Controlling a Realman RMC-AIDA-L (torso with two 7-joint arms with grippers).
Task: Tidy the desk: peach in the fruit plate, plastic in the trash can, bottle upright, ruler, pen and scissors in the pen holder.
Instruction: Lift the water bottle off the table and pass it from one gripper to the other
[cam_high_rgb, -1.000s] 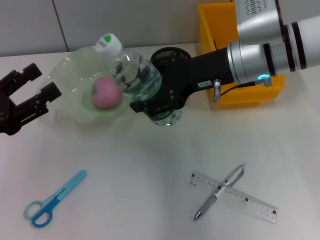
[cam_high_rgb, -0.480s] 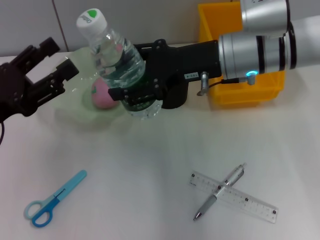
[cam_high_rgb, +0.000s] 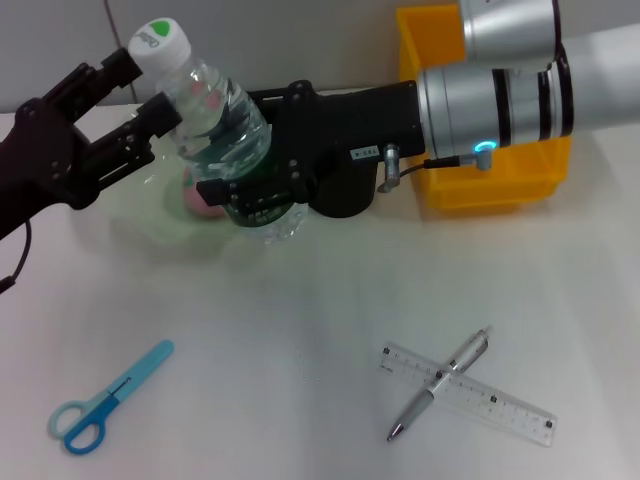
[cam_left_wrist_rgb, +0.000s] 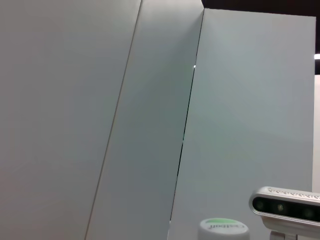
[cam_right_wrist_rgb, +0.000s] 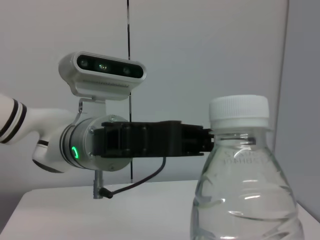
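My right gripper (cam_high_rgb: 252, 178) is shut on the lower body of the clear bottle (cam_high_rgb: 213, 118), held tilted above the table with its white-and-green cap (cam_high_rgb: 160, 39) up and to the left. My left gripper (cam_high_rgb: 146, 84) is open, its fingertips just short of the bottle's neck. The right wrist view shows the bottle (cam_right_wrist_rgb: 246, 180) close up, with the left gripper (cam_right_wrist_rgb: 202, 140) just behind its neck. The pink peach (cam_high_rgb: 194, 192) lies in the pale green fruit plate (cam_high_rgb: 150, 215), mostly hidden. Blue scissors (cam_high_rgb: 105, 400), the pen (cam_high_rgb: 440, 384) and the clear ruler (cam_high_rgb: 478, 397) lie on the table. No plastic shows.
The yellow trash can (cam_high_rgb: 500, 185) stands at the back right behind my right arm. The black pen holder (cam_high_rgb: 342, 200) is largely hidden behind the right gripper. The bottle cap (cam_left_wrist_rgb: 222, 229) shows in the left wrist view against a grey wall.
My right gripper has carried the bottle left and up, over the plate. My left gripper has risen from the table's left edge and moved in close to the bottle's neck.
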